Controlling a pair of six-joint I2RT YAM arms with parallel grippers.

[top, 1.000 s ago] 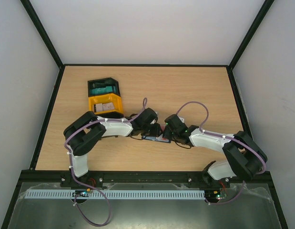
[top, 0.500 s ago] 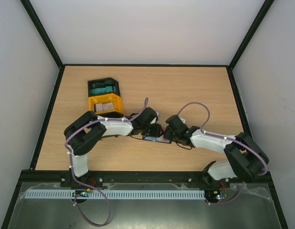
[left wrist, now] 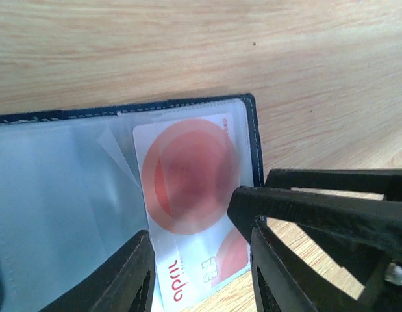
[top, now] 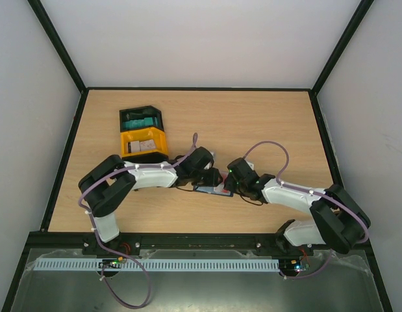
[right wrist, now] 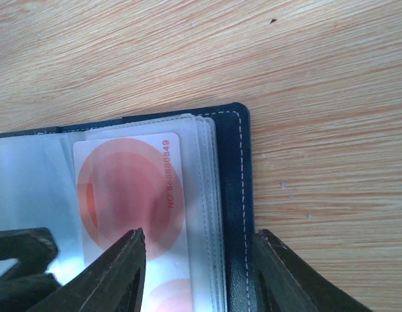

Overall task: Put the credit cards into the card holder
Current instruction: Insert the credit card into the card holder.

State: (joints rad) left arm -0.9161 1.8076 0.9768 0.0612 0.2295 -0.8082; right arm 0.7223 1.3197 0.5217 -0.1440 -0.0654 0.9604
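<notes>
Nearest, the left tool [left wrist: 201,283]: about half open, jaws astride the near end of a red-and-white card [left wrist: 188,182]. Cannot tell whether pinching its long edges or only bracketing them. Opposite, the right tool [right wrist: 199,279]: also part open, nothing clamped, with one jaw over the card and the other just outside the holder [right wrist: 236,195] edge, down by the bench [right wrist: 317,97].

Between the two tools: holder open and flat, clear pockets up, navy stitched border showing just ahead of the jaws. Card slid most of its length under a clear sleeve [left wrist: 71,195]. Chip [left wrist: 210,266] end out, pointing back toward the left tool, apparently short of the pocket mouth. Reads as mid-insertion: this card nearly home, not fully seated. No second card seen in the pockets from either wrist view, though only the part of the holder nearest the jaws shows.

Writing: along the card edge ahead of the right tool, red print "NO" plus a run of digits ending "0849", with the earlier ones too soft to swear to. Beside the chip, a short red word, turned away from the left tool and not legible for certain. No brand visible on the holder.

Farther off, beyond the left tool: yellow tray [top: 126,140] with pale flat pieces inside, probably more cards waiting, too small to confirm. Beyond that again, black tray [top: 152,109], contents unclear.

Left to do, on that guess: push this card fully in, then fetch and pocket the rest.
</notes>
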